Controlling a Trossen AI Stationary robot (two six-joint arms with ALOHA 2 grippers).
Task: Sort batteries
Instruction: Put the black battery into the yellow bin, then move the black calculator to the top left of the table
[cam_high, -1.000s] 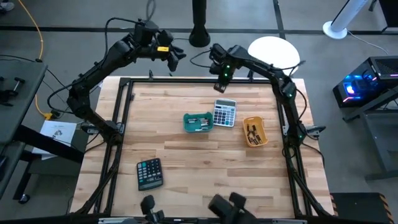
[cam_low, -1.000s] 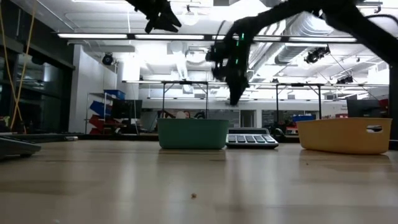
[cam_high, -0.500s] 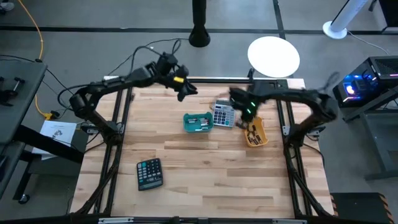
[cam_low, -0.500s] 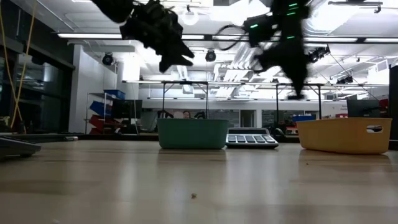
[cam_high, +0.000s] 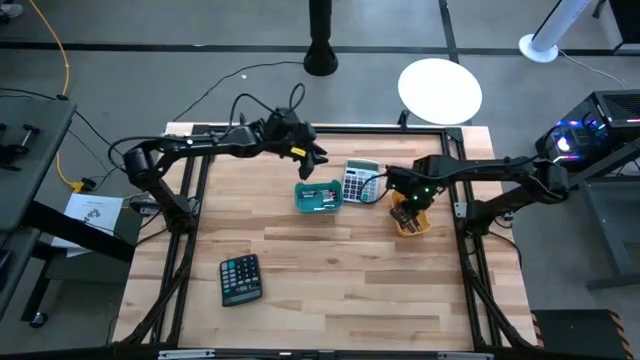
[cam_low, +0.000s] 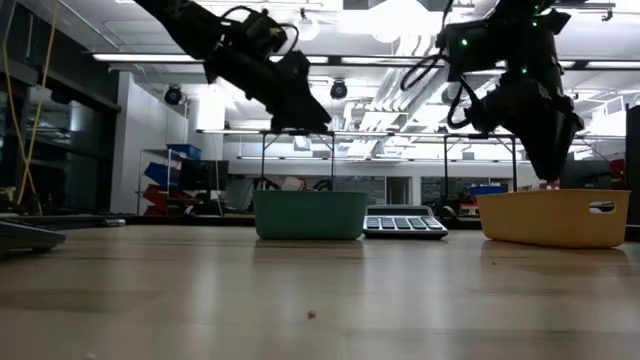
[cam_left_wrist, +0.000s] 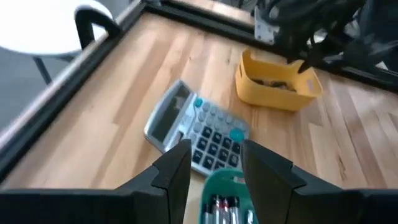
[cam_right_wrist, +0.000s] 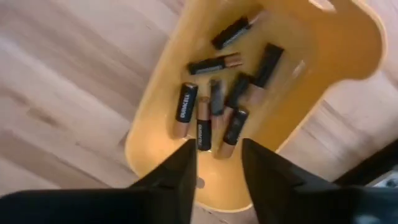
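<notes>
Several batteries (cam_right_wrist: 200, 127) lie on the floor of the yellow tray (cam_right_wrist: 155, 106), dark with copper ends. My right gripper (cam_right_wrist: 217, 165) hangs just above that tray (cam_high: 425, 212), fingers pointing down and open, nothing between them. More batteries (cam_left_wrist: 221, 205) lie in the teal tray (cam_high: 319, 196). My left gripper (cam_left_wrist: 214, 168) hovers above the teal tray's far side (cam_high: 312, 160), open and empty. In the low view the left gripper (cam_low: 305, 125) is well above the teal tray (cam_low: 310, 215), and the right gripper (cam_low: 550, 175) is just over the yellow tray's rim (cam_low: 555, 200).
A grey calculator (cam_high: 361, 182) lies between the two trays, close against the teal one. A dark calculator (cam_high: 240, 278) lies near the front left. A black frame (cam_high: 200, 180) borders the wooden table. The middle and front right of the table are bare wood.
My right gripper has swung from above the table's far edge toward the right and near side, and down over the yellow tray. My left gripper has come in from above the table's far edge toward the teal tray, descending.
</notes>
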